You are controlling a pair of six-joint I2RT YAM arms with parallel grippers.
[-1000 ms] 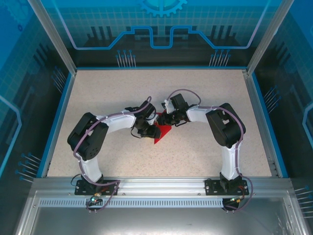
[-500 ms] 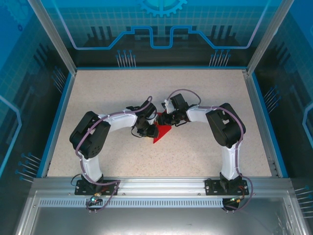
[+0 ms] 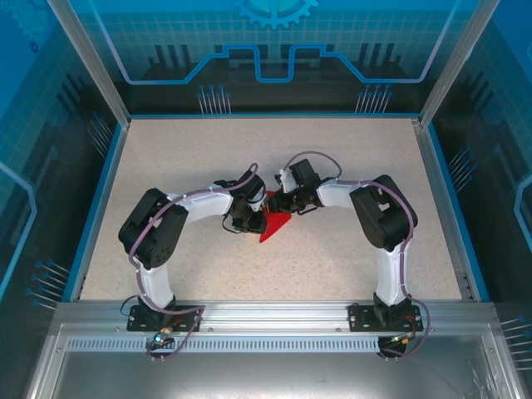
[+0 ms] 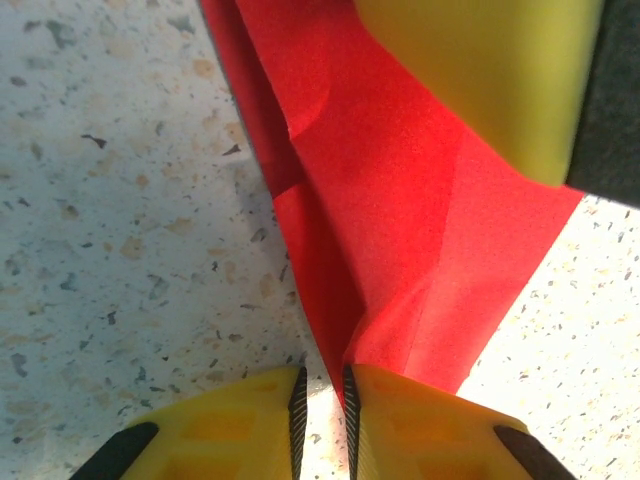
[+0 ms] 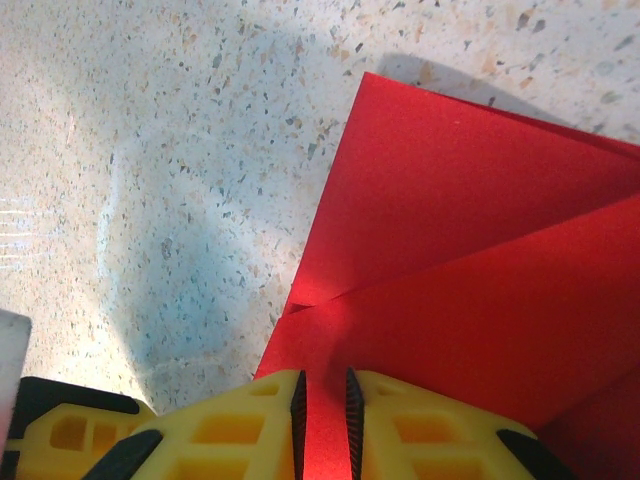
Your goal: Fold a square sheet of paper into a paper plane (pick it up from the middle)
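Left gripper (image 4: 322,388): jaws nearly together, pinching nothing, with the edge of the red sheet (image 4: 400,200) right at the fingertips. Compared with a second ago, this gripper sits slightly further left, uncovering more of the sheet. Right gripper (image 5: 323,388): jaws slightly apart on top of the sheet, with folded layers spreading ahead of its tips. Beyond the left fingertips, the right gripper's yellow finger (image 4: 480,80) overlaps the sheet's far part. The speckled table (image 3: 357,158) extends around both grippers.
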